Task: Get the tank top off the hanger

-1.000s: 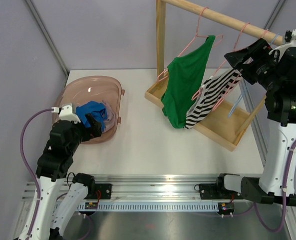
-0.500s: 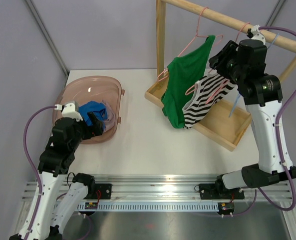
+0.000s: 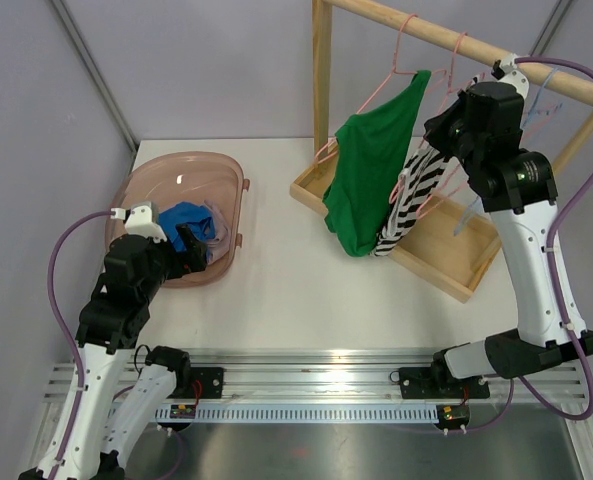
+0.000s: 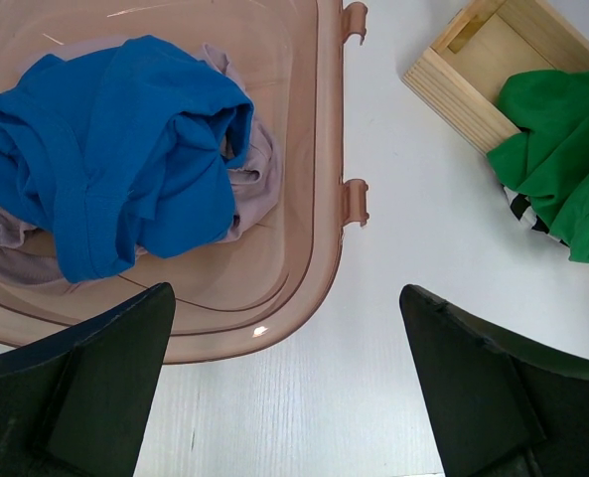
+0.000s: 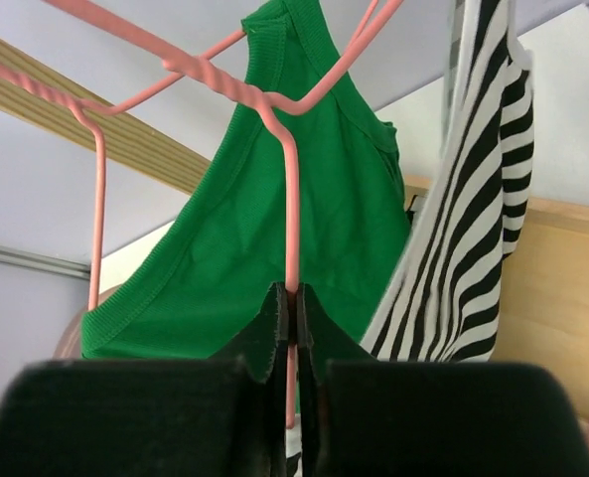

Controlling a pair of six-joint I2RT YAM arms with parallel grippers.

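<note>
Striped tank top hangs on its pink hanger from the wooden rail, far right of the table, pressed close beside the green tank top. The right gripper is up there with its fingers pinched tight on one thin run of hanger wire, just below the twisted neck.

And that's a risky hold! A round wire between flat pads can swivel or slide, so any sideways tug could let the hanger spin and the grip go. Pull too hard upward and the hook may jump the rail, dropping hanger and top together into the wooden tray below.

Watch the neighbour, too. The green top's hanger sits right alongside, and the wires look close enough to catch, so a careless sweep could drag the wrong garment along.

Over at the near left, the left gripper hovers spread wide, holding nothing, above the pink tub with the blue garment inside. It is well apart from the rack, so nothing has hold of the fabric. The striped top may simply ride along with the hanger rather than slip off, or a strap could snag on a shoulder.
</note>
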